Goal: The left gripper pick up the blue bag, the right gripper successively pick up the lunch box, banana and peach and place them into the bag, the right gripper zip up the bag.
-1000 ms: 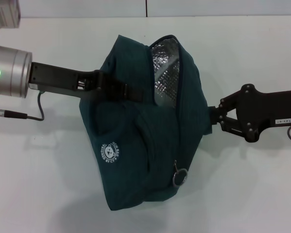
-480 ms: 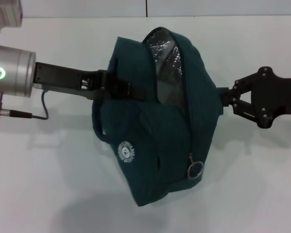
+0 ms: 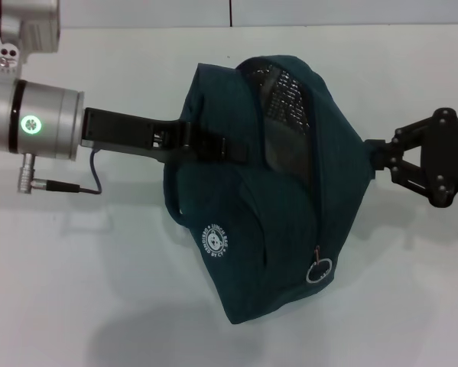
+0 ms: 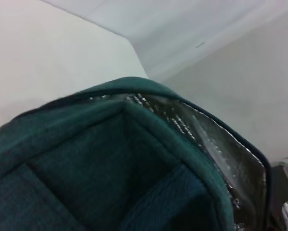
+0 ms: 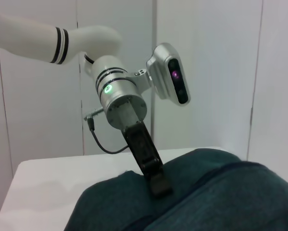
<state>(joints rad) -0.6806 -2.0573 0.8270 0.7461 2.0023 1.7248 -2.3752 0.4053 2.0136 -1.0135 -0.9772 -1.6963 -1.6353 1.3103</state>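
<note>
R gripper [image 3: 375, 157] is pinching the blue bag [image 3: 267, 199]'s far-side edge. Opposite it, L gripper [image 3: 184, 141] is clamped on the bag's side panel, bag held off the table [image 3: 99, 290]. Zip is best closed w/ a steady pull along the seam while the bag is kept taut; silver lining [image 3: 286, 95] is exposed, so the mouth isn't fully shut.

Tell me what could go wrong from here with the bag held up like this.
1. The left gripper holds the bag only by its side panel, so the hanging load could slip or swing.
2. The opening still shows silver lining; contents might shift toward the unzipped part.
3. The right gripper pinches the bag's side, far from the pull ring, so the zip may stall.
</note>
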